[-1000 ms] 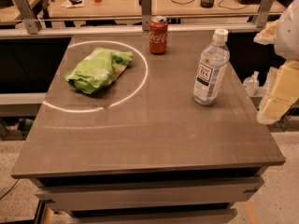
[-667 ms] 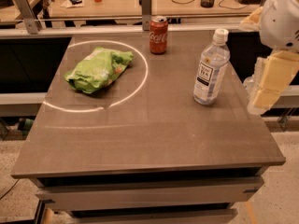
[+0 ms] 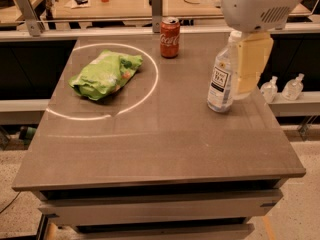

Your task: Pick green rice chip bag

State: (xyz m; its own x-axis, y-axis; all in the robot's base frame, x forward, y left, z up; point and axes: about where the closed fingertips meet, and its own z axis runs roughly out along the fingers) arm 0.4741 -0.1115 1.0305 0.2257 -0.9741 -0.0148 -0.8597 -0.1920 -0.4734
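The green rice chip bag (image 3: pixel 106 74) is a crumpled lime-green foil bag with white and orange print. It lies flat on the far left of the grey table (image 3: pixel 160 144), inside a bright ring of light. My gripper (image 3: pixel 252 66) hangs below the white arm housing (image 3: pixel 260 4) at the upper right. It is above the table's right side, right by the water bottle (image 3: pixel 221 79), and far to the right of the bag. It holds nothing that I can see.
A red cola can (image 3: pixel 169 37) stands at the table's back edge, right of the bag. The clear water bottle stands on the right side. Two small bottles (image 3: pixel 282 88) sit on a ledge beyond the right edge. A wooden bench (image 3: pixel 125 4) runs behind.
The arm has swung left and up from beyond the table's right edge, and now stands over the table's right side next to the water bottle. The bag, can and bottle have not moved.
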